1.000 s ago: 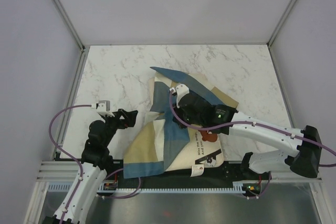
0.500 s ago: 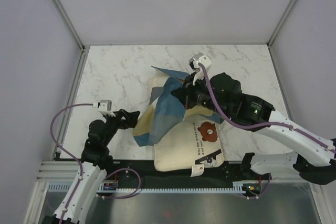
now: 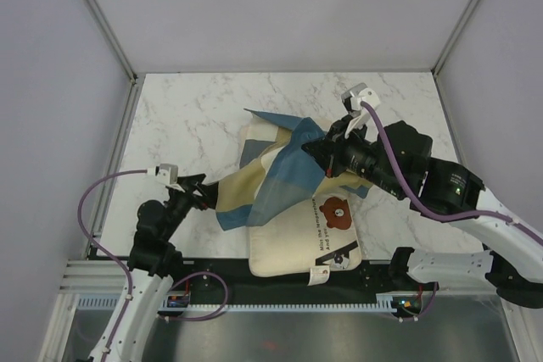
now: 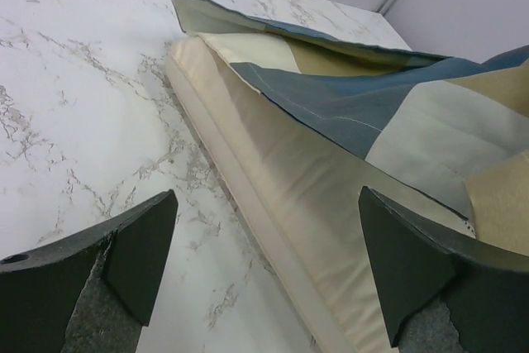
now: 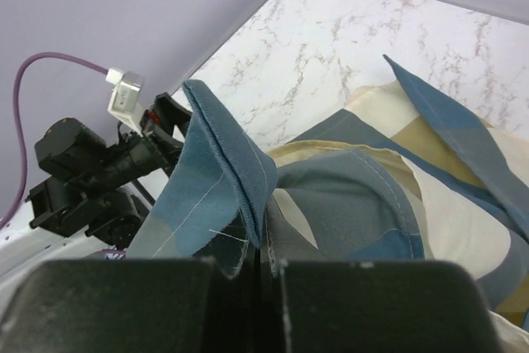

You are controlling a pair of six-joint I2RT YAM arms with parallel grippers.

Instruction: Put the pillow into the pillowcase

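Note:
The cream pillow (image 3: 297, 243) with a brown bear face lies at the table's near middle; its side shows in the left wrist view (image 4: 314, 204). The blue, tan and cream checked pillowcase (image 3: 271, 180) is draped over its far left part and lifted at the right. My right gripper (image 3: 316, 148) is shut on a blue edge of the pillowcase (image 5: 223, 179) and holds it up above the pillow. My left gripper (image 3: 204, 194) is open and empty, low at the pillow's left edge, with the pillow's side beyond its fingers (image 4: 140, 245).
The marble table (image 3: 195, 116) is walled by grey panels at the back and sides. A black rail runs along the near edge (image 3: 373, 281). The left arm and its purple cable show in the right wrist view (image 5: 83, 163).
My right gripper has risen and moved right and back with the pillowcase edge, peeling the cloth off the pillow's near half. My left gripper has shifted slightly toward the pillow.

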